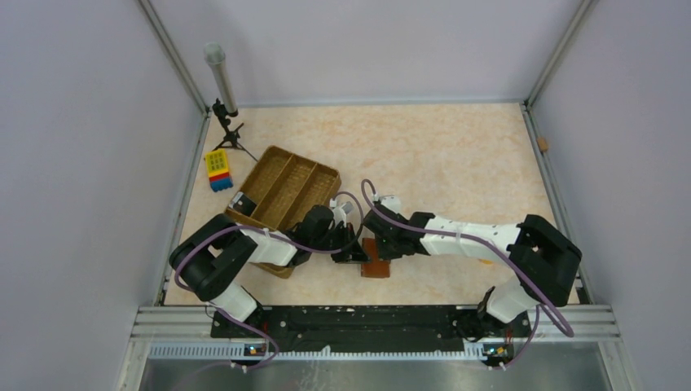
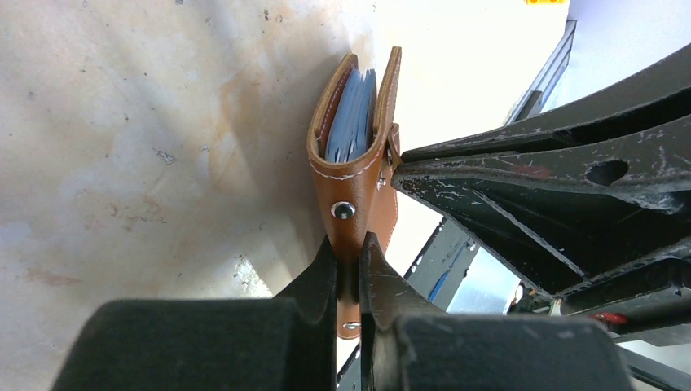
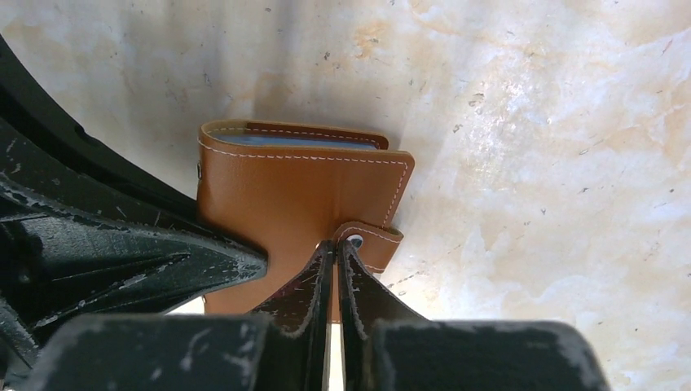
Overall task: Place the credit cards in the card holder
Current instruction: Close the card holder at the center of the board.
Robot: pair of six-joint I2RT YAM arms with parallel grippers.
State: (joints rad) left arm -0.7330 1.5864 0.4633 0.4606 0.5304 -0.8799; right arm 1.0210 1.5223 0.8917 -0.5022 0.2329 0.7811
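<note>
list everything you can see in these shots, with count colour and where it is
brown leather-like card holder: 1, tan-brown with white stitching, near middle of the table, pinched by both grippers
bluish-grey credit cards: at least two, exact count unclear, inside the card holder
brown compartmented tray: 1, brown, left of centre, partly behind the left arm
yellow-and-blue block with coloured buttons: 1, left edge, beside the tray
grey tube on a small black tripod: 1, far left corner
marble-patterned table: 1, beige
left gripper: 1, black, shut on the card holder
right gripper: 1, black, shut on the card holder's snap tab
</note>
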